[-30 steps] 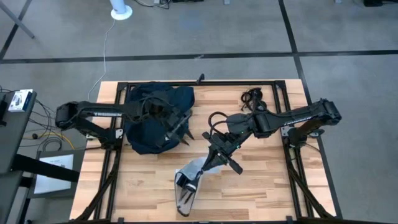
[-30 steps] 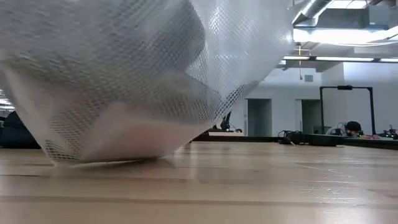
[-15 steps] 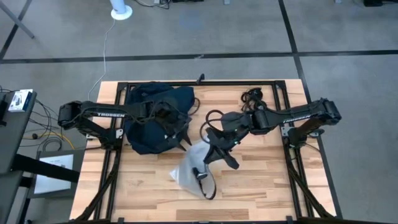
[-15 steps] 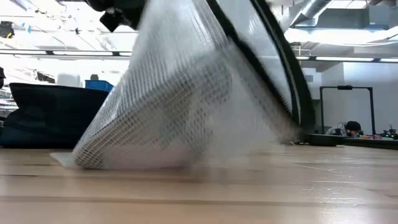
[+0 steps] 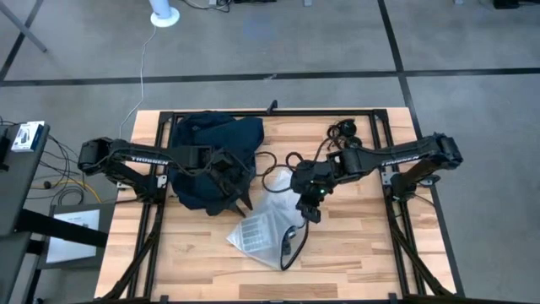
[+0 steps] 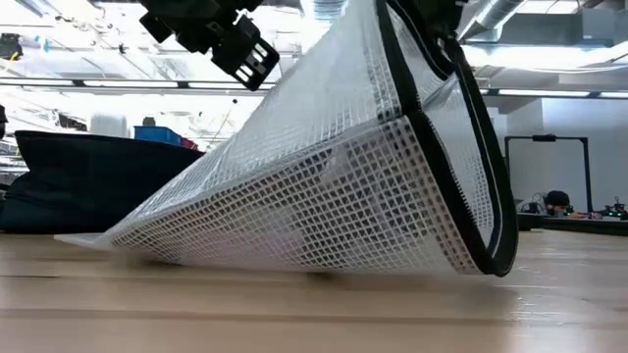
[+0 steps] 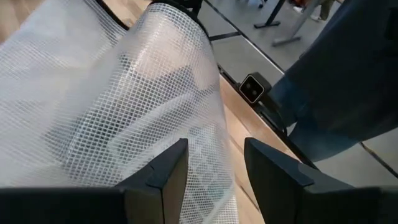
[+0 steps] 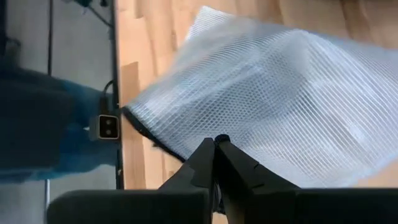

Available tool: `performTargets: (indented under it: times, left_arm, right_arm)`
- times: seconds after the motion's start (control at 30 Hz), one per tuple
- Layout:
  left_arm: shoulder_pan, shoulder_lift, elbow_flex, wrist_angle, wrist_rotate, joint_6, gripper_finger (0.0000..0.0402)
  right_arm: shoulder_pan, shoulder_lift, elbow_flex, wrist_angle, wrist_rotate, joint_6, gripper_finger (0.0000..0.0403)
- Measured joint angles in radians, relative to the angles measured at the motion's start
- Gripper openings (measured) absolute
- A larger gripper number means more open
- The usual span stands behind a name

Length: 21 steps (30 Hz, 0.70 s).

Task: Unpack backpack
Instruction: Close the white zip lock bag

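Two arms meet over the middle of the surface (image 5: 354, 253), and the risks differ from one side to the other. On the far left lies the backpack (image 5: 207, 156), a slumped navy heap against the far-left part of the frame, with the left arm reaching across it. The left gripper (image 5: 239, 196) hovers at the backpack's near right corner, its fingers (image 7: 166, 171) apart and empty, pointing down at the left edge of the mesh pouch (image 5: 257, 232). My worry here is snagging: if that arm moves sideways with its fingers spread, a tip could catch the backpack's fabric or a strap and drag the whole bag toward the pouch.

The mesh pouch, clear with a white grid and a dark trim, rests on the surface in the middle, just right of the backpack; in the low view one side of it stands lifted off the wood. The trim loops around its open mouth on the right side. The right gripper (image 5: 312, 201) is just above the pouch's far right corner, fingers (image 8: 214, 162) pressed together; whether they pinch the trim I cannot tell. If they do, pulling away would haul the pouch along, perhaps over the near edge. If not, the propped pouch may flop over, and the trim could catch on either arm.
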Motion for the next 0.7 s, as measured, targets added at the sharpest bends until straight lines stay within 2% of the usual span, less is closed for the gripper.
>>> performTargets:
  times: [0.2, 0.4, 0.5, 0.6, 0.7]
  left_arm:
    - [-0.034, 0.0, 0.0, 0.014, -0.007, -0.072, 0.0144]
    - [-0.085, 0.0, 0.0, 0.013, -0.065, -0.147, 0.0144]
    - [-0.119, 0.0, 0.0, 0.013, -0.12, -0.171, 0.0144]
    - [-0.161, 0.0, 0.0, 0.002, -0.231, -0.194, 0.0144]
    - [-0.205, 0.0, -0.001, 0.003, -0.344, -0.23, 0.0144]
  right_arm:
    - [-0.048, 0.0, 0.0, -0.101, 0.003, 0.039, 0.0091]
    - [-0.109, -0.02, 0.012, -0.218, 0.0, 0.034, 0.0167]
    - [-0.13, -0.047, 0.048, -0.291, -0.001, 0.055, 0.0177]
    - [-0.127, -0.092, 0.069, -0.306, 0.006, 0.085, 0.0171]
    - [-0.103, -0.15, 0.072, -0.309, 0.083, 0.142, 0.0158]
